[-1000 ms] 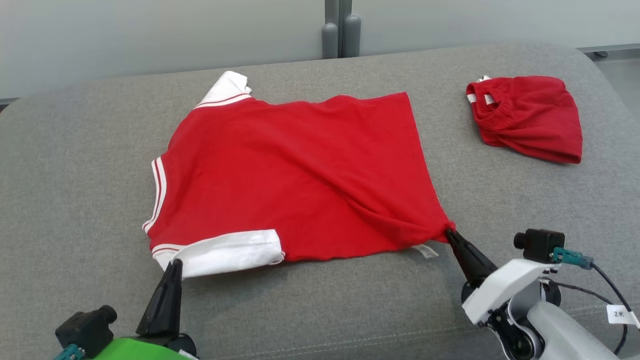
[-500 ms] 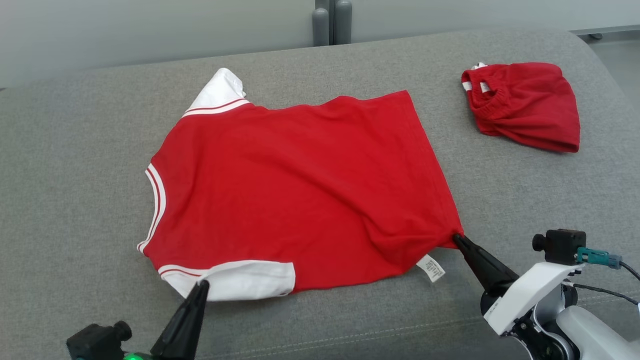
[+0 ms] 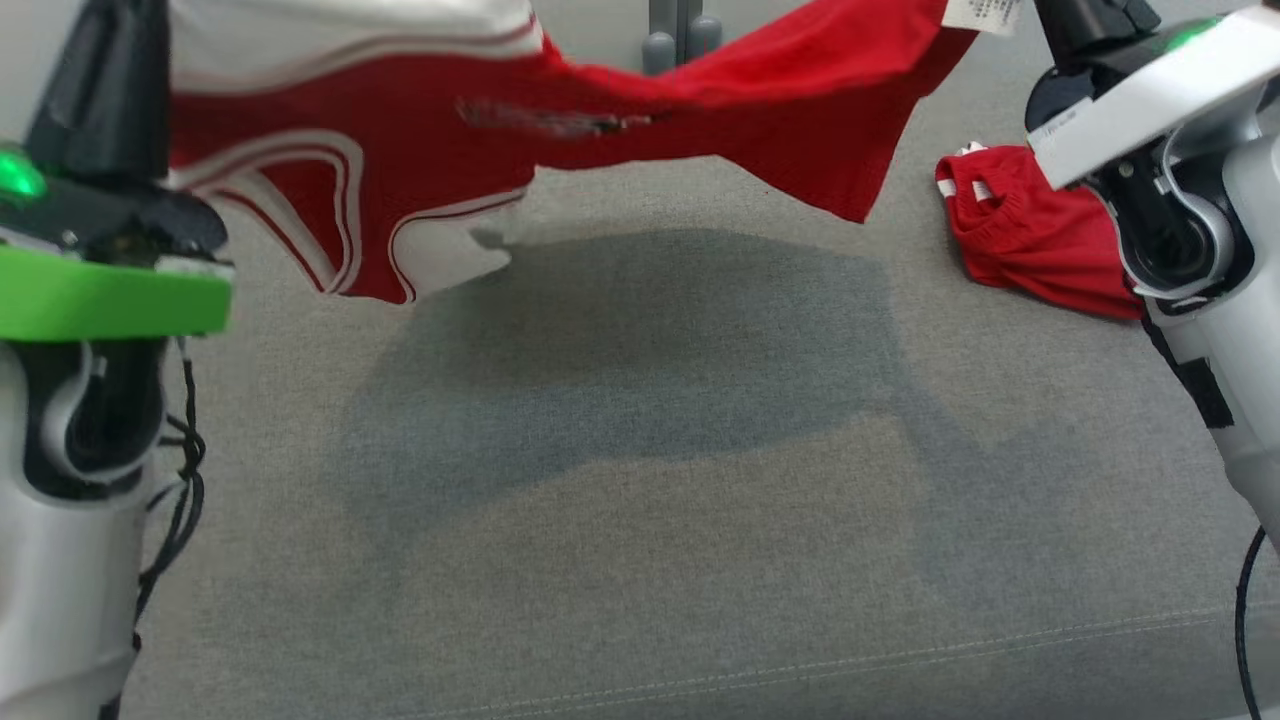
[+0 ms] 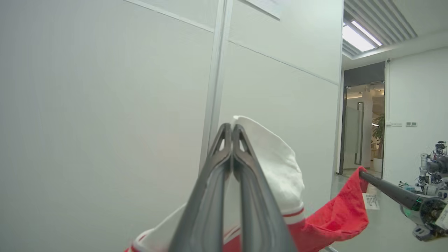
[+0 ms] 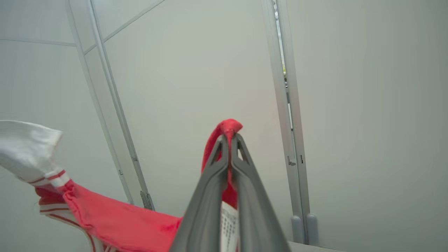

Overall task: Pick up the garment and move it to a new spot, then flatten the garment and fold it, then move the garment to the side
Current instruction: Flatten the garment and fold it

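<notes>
The garment (image 3: 700, 110), a red shirt with white sleeves and striped trim, hangs in the air above the grey cushioned surface (image 3: 640, 520), stretched between both arms. My left gripper (image 4: 231, 126) is shut on the white sleeve (image 4: 280, 168). My right gripper (image 5: 230, 137) is shut on a red hem corner (image 5: 227, 126), beside the white care label (image 5: 229, 224). In the head view the left arm (image 3: 90, 250) stands at the left and the right arm (image 3: 1150, 110) at the upper right. The shirt's lower edge hangs lower toward the left and right than in the middle and casts a broad shadow below.
A second, bunched red garment (image 3: 1030, 240) lies on the grey surface at the right, partly behind my right arm. Two grey posts (image 3: 680, 45) and a pale wall stand behind the far edge. Another robot (image 4: 432, 168) stands far off by a doorway.
Both grippers first dragged the flat shirt toward the near edge, then rose, lifting it wholly off the surface. It now hangs stretched between them.
</notes>
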You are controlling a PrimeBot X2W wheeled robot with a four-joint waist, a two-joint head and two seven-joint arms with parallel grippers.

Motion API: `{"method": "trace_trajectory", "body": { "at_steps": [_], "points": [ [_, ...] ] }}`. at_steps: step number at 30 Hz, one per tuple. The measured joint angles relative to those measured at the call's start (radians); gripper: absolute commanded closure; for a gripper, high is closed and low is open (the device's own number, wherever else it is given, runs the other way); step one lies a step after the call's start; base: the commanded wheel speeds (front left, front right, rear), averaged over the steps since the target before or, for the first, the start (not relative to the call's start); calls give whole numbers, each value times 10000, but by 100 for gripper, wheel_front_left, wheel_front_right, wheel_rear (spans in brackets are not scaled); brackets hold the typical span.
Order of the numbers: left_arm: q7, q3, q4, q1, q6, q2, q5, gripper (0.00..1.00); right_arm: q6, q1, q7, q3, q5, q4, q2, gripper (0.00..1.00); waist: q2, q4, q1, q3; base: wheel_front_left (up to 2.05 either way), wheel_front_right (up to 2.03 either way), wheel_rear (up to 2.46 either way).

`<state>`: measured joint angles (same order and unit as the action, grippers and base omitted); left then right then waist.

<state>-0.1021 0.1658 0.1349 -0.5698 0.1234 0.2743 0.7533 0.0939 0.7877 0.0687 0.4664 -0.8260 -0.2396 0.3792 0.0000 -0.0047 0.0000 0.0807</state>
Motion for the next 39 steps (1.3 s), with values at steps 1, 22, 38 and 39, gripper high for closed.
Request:
{"method": "trace_trajectory", "body": {
  "at_steps": [1,22,38,39],
  "points": [
    [-44,-75,-4,-314,-2,-13,0,100,2,125,25,8,27,-38,-63,100,0,7,0,-68,0,0,0],
    [717,-98,2554,-2355,-6,362,468,100,-10,224,709,-1398,-721,1795,729,100,0,-106,0,-703,0,0,0],
    [913,25,-1034,-4664,-957,-71,-334,100,-867,3784,182,-729,782,-660,-194,100,0,52,0,807,0,0,0],
    [815,33,-970,-5000,-903,-178,-328,100,-863,4016,326,-786,853,-692,-111,100,0,89,0,849,0,0,0]
  ]
}}
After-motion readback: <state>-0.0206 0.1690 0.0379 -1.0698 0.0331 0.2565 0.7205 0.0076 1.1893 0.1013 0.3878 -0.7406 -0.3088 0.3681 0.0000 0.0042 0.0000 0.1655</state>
